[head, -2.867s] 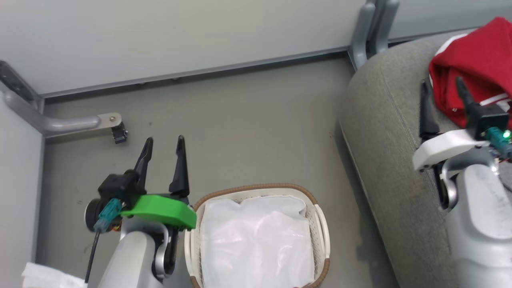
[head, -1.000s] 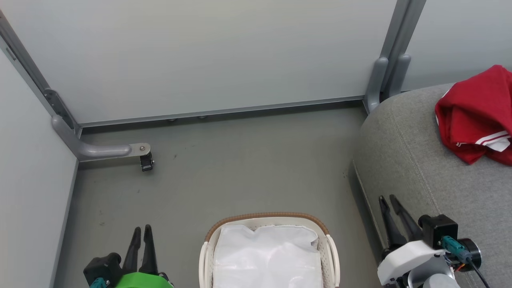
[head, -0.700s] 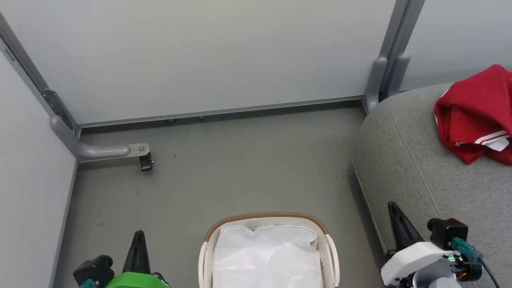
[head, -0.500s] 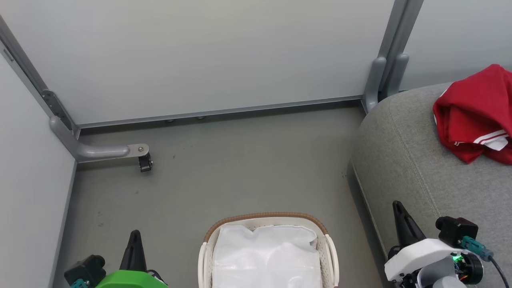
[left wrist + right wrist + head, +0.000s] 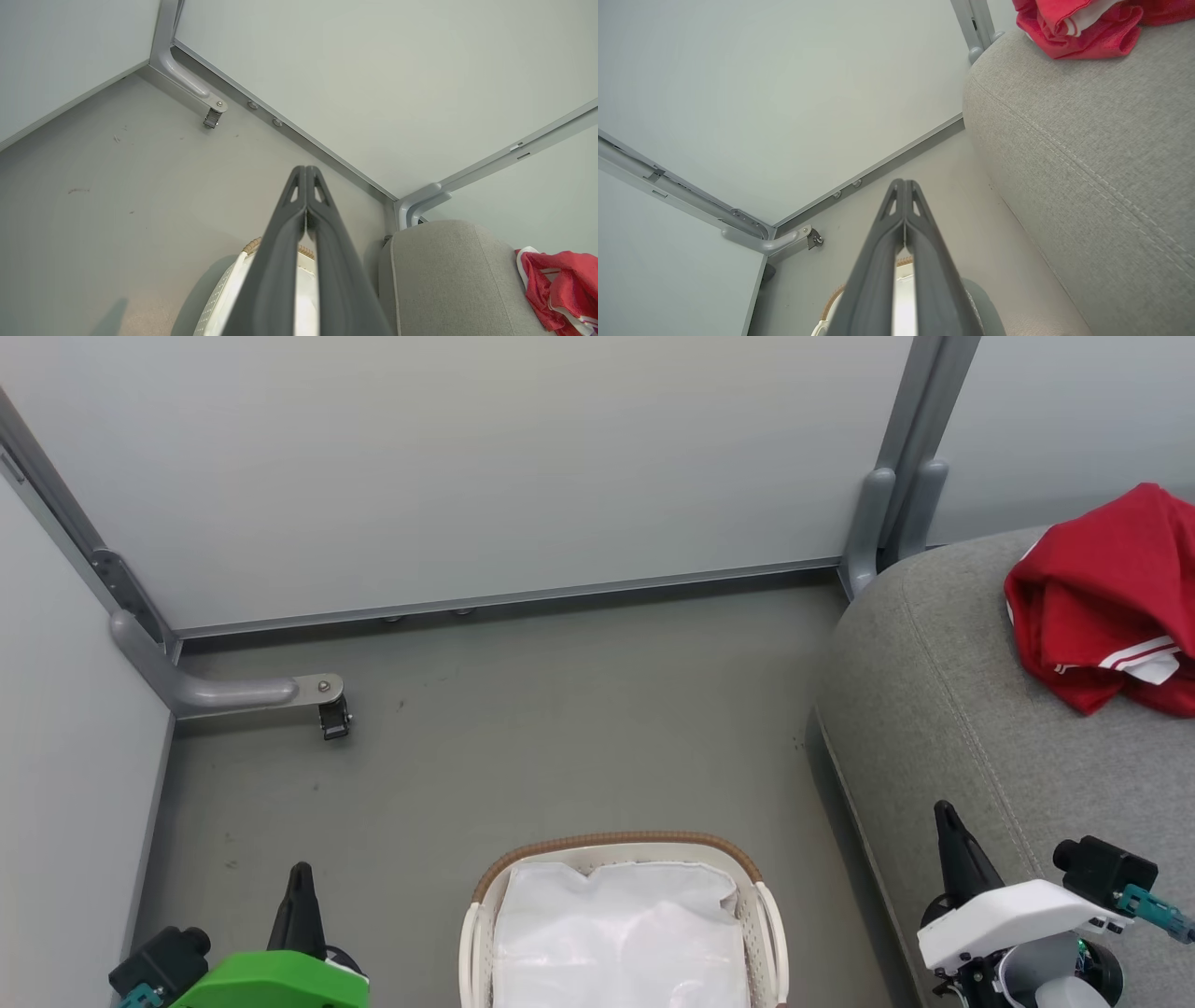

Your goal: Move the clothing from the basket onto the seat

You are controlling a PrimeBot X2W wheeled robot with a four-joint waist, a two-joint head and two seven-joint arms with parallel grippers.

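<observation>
Lying bunched on the grey seat (image 5: 943, 709), the red clothing (image 5: 1111, 607) looks delivered, likely why the left gripper (image 5: 301, 875) and right gripper (image 5: 945, 814) flank the basket (image 5: 616, 843) and its white sheet (image 5: 621, 933) with jaws pressed together, holding nothing.

The light here is soft, even and fairly bright, coming from above, so the grey floor (image 5: 560, 728) carries only faint, blurry shadows: a dim band along the foot of the seat (image 5: 943, 709) and a pale smudge beside the basket (image 5: 229, 289). The white sheet (image 5: 621, 933) in the basket is nearly blown out, its folds barely readable, while the red clothing (image 5: 1106, 39) washes pinkish in the right wrist view. Both wrist views bow the straight wall rails (image 5: 299, 135) slightly toward their edges, and the left gripper (image 5: 306, 170) turns soft low down, where its fingers (image 5: 275, 280) sit nearest the lens.
</observation>
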